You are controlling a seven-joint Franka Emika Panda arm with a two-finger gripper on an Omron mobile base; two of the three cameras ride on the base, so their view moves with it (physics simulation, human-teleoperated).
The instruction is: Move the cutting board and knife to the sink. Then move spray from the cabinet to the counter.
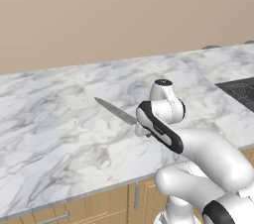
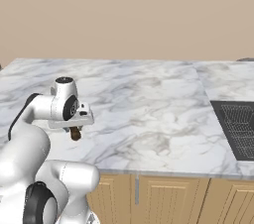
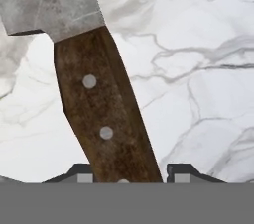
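The knife (image 3: 101, 114) has a dark brown riveted handle and a silver blade (image 1: 115, 111) that points left over the white marble counter (image 1: 54, 119). My gripper (image 3: 130, 173) is shut on the handle, with one fingertip on each side of it. From the right, the handle's end (image 2: 75, 134) shows just below the hand (image 2: 74, 119). The dark sink (image 1: 240, 91) (image 2: 238, 129) with its wire rack lies at the counter's right end, well away from the hand. The cutting board, spray and cabinet are out of view.
Light wood drawer fronts (image 2: 168, 198) run below the counter's front edge. A plain beige wall (image 1: 124, 15) backs the counter. Small dark shapes (image 1: 211, 47) sit at the back edge near the sink. A wide stretch of marble lies between hand and sink.
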